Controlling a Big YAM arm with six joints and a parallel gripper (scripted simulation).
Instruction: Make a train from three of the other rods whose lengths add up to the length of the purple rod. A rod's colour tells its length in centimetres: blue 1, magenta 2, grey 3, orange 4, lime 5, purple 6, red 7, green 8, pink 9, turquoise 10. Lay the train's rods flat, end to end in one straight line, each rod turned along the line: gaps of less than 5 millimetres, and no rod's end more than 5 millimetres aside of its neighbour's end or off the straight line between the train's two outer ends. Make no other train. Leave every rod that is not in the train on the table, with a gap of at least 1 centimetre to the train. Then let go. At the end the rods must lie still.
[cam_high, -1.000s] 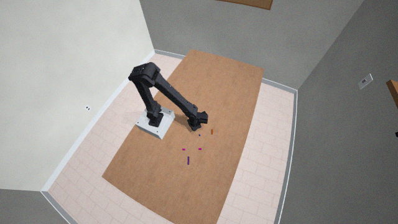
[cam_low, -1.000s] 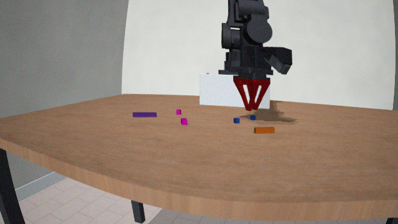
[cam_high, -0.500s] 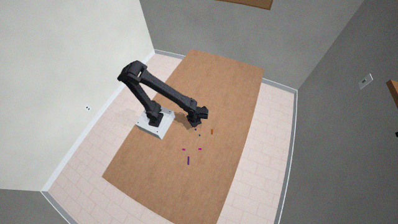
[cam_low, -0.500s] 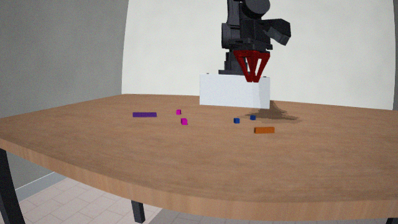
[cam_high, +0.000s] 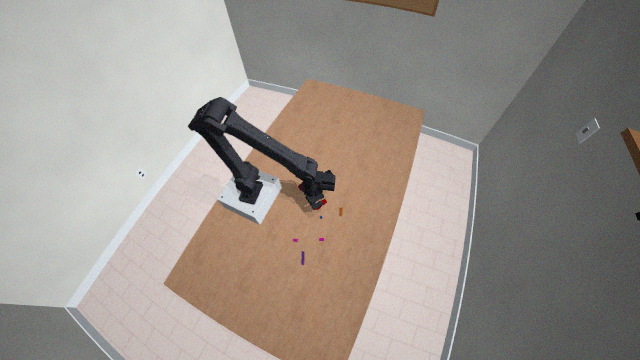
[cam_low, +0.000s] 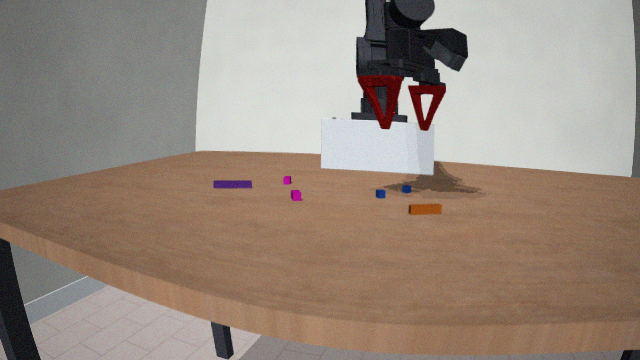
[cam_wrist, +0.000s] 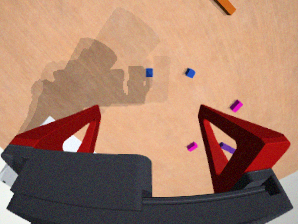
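Observation:
My gripper (cam_low: 404, 125) is wide open and empty, raised well above the table in front of the white arm base (cam_low: 376, 146); it also shows in the wrist view (cam_wrist: 149, 139). Two blue rods lie below it on the table: one (cam_low: 406, 188) in the arm's shadow, the other (cam_low: 380, 193) a little to its left; in the wrist view they are apart (cam_wrist: 149, 72) (cam_wrist: 190, 72). The orange rod (cam_low: 425, 209) lies to the front right. Two magenta rods (cam_low: 287, 180) (cam_low: 296, 195) lie left of centre. The purple rod (cam_low: 232, 184) lies farthest left.
The white arm base stands at the back of the wooden table. The table's front edge (cam_low: 320, 310) curves across the foreground.

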